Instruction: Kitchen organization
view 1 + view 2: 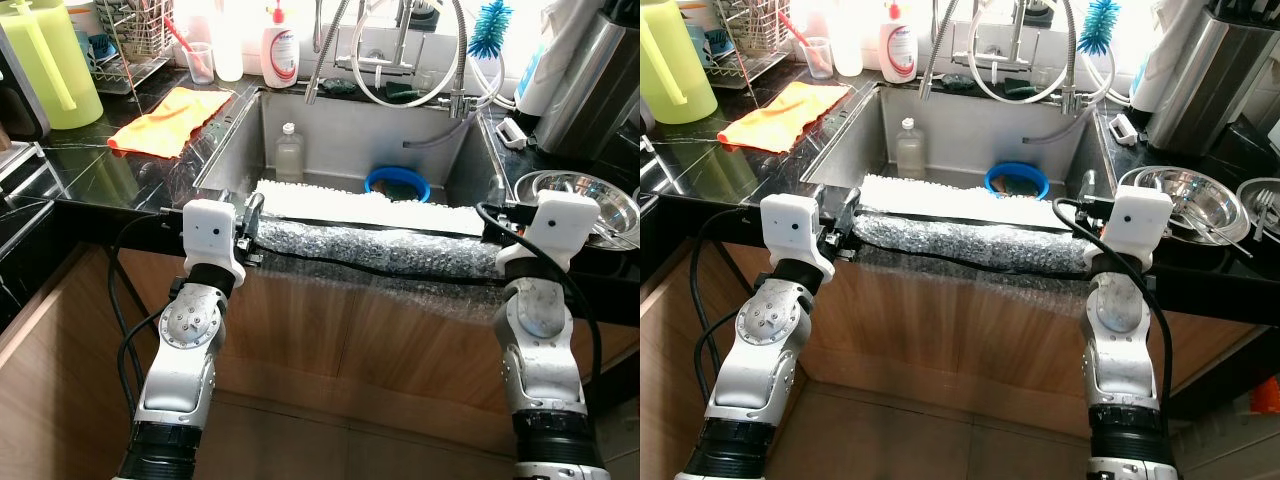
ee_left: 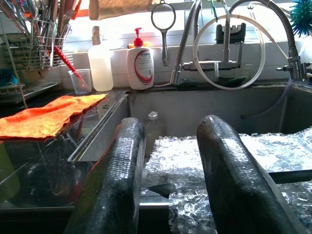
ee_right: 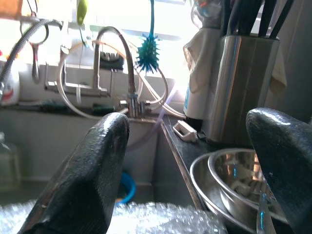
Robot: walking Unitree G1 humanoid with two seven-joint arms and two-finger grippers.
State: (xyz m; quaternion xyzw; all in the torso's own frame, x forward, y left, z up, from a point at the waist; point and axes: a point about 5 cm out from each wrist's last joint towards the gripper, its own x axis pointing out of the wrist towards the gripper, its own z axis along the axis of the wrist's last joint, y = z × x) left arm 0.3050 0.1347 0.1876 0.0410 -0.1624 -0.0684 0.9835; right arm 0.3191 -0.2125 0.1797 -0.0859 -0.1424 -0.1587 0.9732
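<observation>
Now bubble wrap roll (image 1: 370, 248) spans the sink (image 1: 330, 130) front, between both open jaws

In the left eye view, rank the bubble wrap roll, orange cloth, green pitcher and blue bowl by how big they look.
1. bubble wrap roll
2. orange cloth and green pitcher: too alike to rank, and the pitcher is cropped
3. blue bowl

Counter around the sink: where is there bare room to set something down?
Free: black counter between the yellow pitcher and orange cloth, toward the front edge. Crowded: the right side holds steel bowls and a knife block; bubble wrap covers the sink's front rim, with both end effectors at its ends.
</observation>
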